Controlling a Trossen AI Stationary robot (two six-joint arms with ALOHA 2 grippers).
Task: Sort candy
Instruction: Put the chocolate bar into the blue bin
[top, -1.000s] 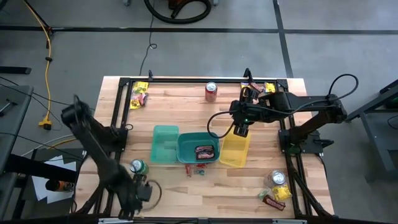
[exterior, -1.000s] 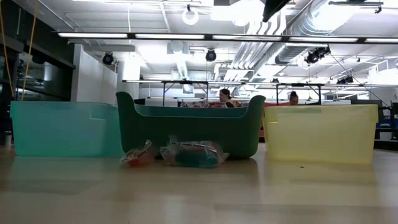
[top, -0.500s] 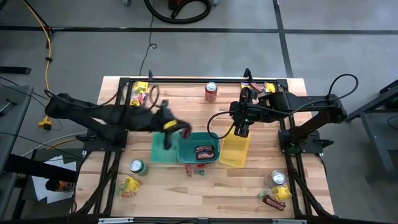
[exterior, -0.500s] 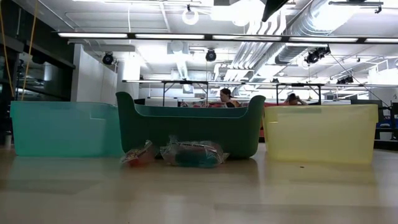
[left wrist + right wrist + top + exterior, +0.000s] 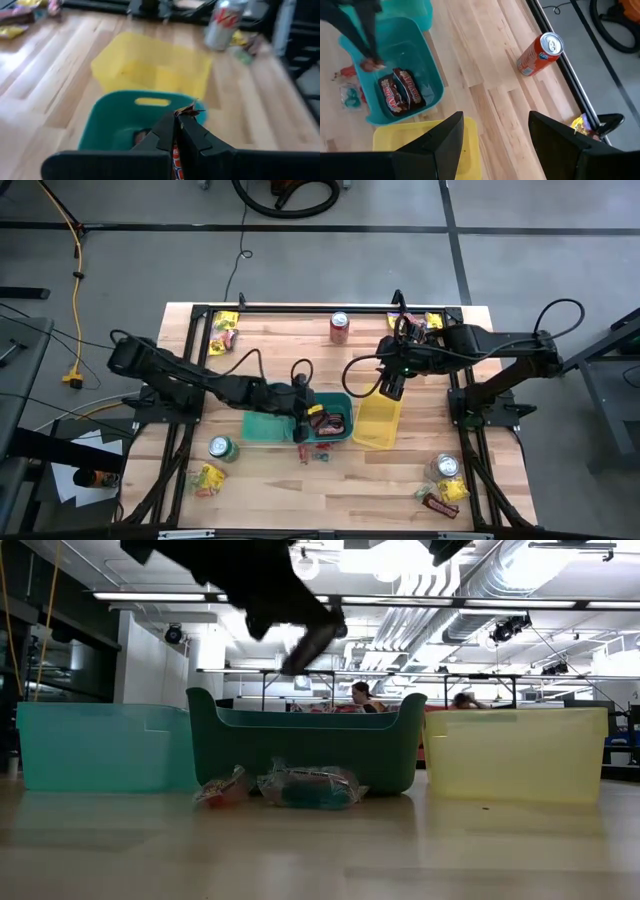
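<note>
Now the left gripper (image 5: 303, 413) sits over the dark green bin (image 5: 296, 423), fingers (image 5: 165, 131) pressed together on a brown-red candy bar (image 5: 175, 156); half a sec ago that arm was swinging in above the teal bin (image 5: 262, 412), and a sec ago it was down at the near-left table corner. In the low view it's a dark blur (image 5: 305, 645) above the green bin's rim, where before nothing hung there.

Near edge first: yellow packets and a red sweet (image 5: 207, 479) lie at the near left by a green can (image 5: 222, 448); a silver can (image 5: 447, 467) with yellow packets and a dark bar (image 5: 441, 501) at the near right. Just in front of the green bin, tiny clear red and green wrappers (image 5: 298, 787) on the table, same spot as earlier.

Mid table: two brown-red bars (image 5: 399, 93) already lie in the green bin. Yellow bin (image 5: 378, 420) beside it; nothing inside. Right gripper (image 5: 389, 388) hovers over the yellow bin's far end w/ fingers (image 5: 440, 141) spread wide, nothing between them; pose barely shifted vs earlier.

Far edge: red can (image 5: 339, 327) upright, more candy at the far-left corner (image 5: 224, 329) and far-right corner (image 5: 430, 320), partly hidden by the right arm.

Held bar mostly hidden by the fingers; only its crimped end shows. Beyond the table, people in the room, too small to make out.
</note>
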